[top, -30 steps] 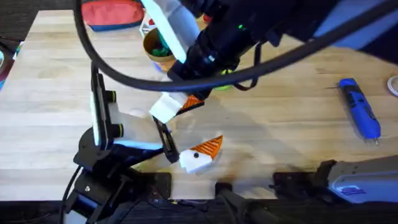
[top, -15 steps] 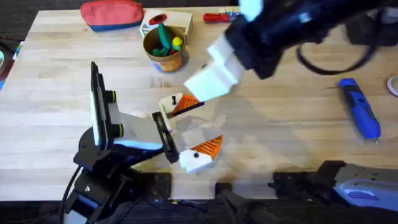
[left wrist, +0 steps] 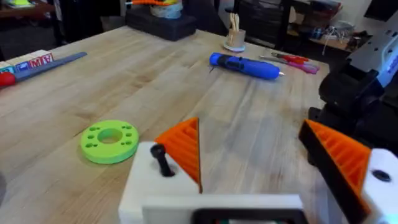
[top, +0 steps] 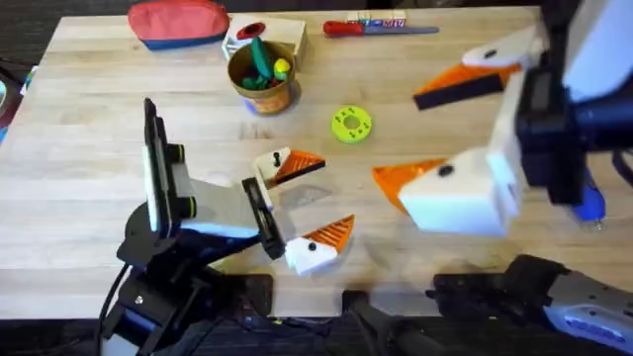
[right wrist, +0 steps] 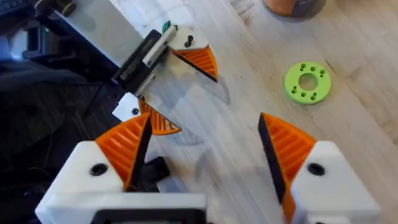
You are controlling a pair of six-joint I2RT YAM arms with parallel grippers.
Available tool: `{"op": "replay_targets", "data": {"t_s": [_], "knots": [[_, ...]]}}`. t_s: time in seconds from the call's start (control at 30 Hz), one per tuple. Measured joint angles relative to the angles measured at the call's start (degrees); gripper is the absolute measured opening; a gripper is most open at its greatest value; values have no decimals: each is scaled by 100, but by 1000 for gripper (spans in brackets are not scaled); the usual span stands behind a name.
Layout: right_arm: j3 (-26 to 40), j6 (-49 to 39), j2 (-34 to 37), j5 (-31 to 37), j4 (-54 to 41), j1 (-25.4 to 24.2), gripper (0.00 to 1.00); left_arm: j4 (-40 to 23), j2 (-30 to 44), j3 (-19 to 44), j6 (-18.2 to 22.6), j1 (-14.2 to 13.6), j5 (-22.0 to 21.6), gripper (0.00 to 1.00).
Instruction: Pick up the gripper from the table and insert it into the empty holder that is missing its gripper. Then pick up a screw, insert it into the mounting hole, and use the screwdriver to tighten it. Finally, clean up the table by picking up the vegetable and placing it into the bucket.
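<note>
Copper-brown round bucket (top: 262, 79) apparently holds green vegetable (top: 259, 61).

A green ring disc (top: 351, 124), red pouch (top: 178, 22), a red-handled tool (top: 376, 28).

I count two grippers, left gripper (top: 297, 203) and right gripper (top: 450, 138), one green ring (top: 351, 125), one bucket (top: 261, 77), one blue screwdriver (left wrist: 244, 65), one red-handled tool (top: 371, 28), one red pouch (top: 178, 21) upper left
</note>
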Motion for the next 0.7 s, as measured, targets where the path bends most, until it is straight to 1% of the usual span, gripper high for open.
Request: {"op": "replay_targets", "data": {"t_s": [0.17,0.3,0.33,0.37,0.4,0.47,0.5,0.57,0.6,0.7], "knots": [[-856,166,-789,-241,257,-2,993,0,0,0,0,0,-2,987],[-1265,358,-1274,-361,335,-2,992,-2,0,0,-8,0,0,977],[-1317,408,-1364,-391,364,-7,993,0,2,0,4,0,0,917],[-1344,469,-1495,-445,413,-7,993,-2,0,0,14,0,0,747],[-1344,486,-1505,-457,416,-7,993,0,1,0,20,0,-1,690],[-1351,494,-1502,-497,419,-7,993,-2,0,0,11,0,0,528],[-1360,484,-1502,-537,417,-7,993,-1,1,0,11,0,0,414],[-1366,418,-1502,-647,404,-7,993,0,0,0,22,0,2,93],[-1366,375,-1502,-716,399,-7,993,0,1,0,40,0,1,27],[-1366,275,-1502,-836,388,-7,993,0,0,0,37,0,0,8]]}}
